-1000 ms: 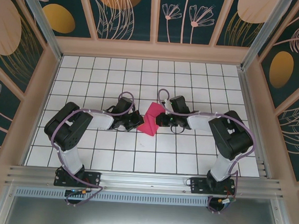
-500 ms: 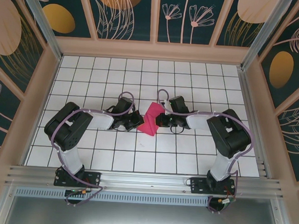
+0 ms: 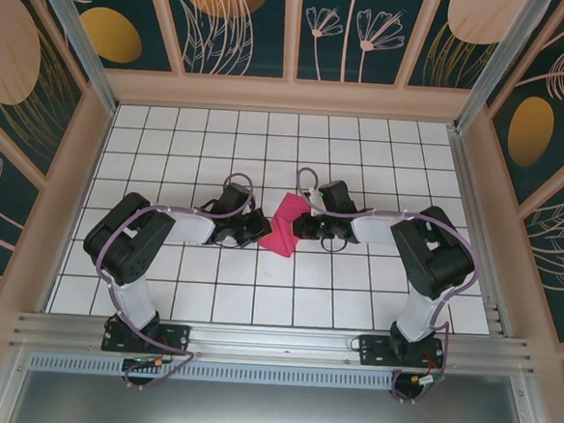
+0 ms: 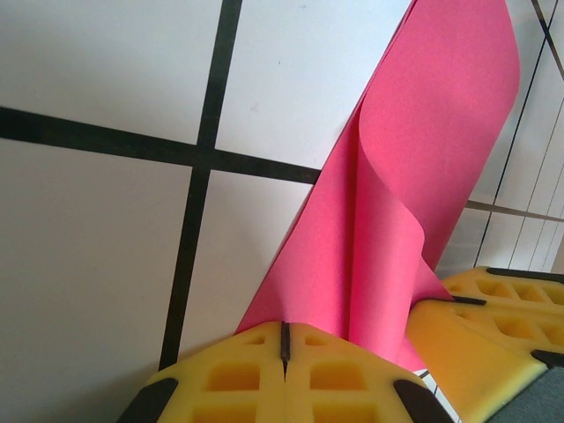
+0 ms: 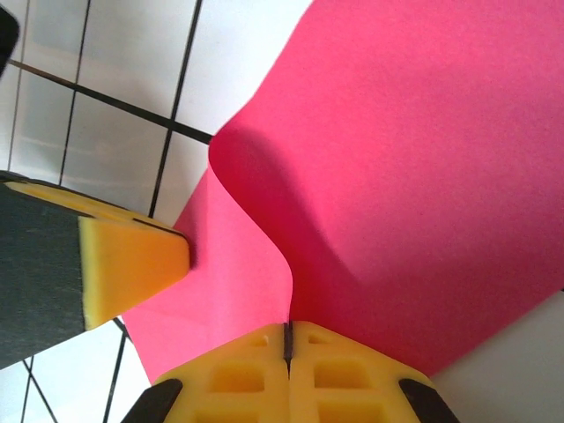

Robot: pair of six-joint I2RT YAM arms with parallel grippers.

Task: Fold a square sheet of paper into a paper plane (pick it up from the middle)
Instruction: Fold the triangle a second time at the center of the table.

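Arms reach low, facing inward; left claw (image 3: 262, 231), right claw (image 3: 298, 229) each clamped on square sheet of paper (image 3: 285, 221).

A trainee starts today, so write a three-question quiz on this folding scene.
1. True or false: the left pincer is shut on the pink paper.
2. Near the right pincer, the paper is: A lying flat, B curled into a bend, C torn in two.
3. What colour are the pincer pads?
Key: 1 true; 2 B; 3 yellow.
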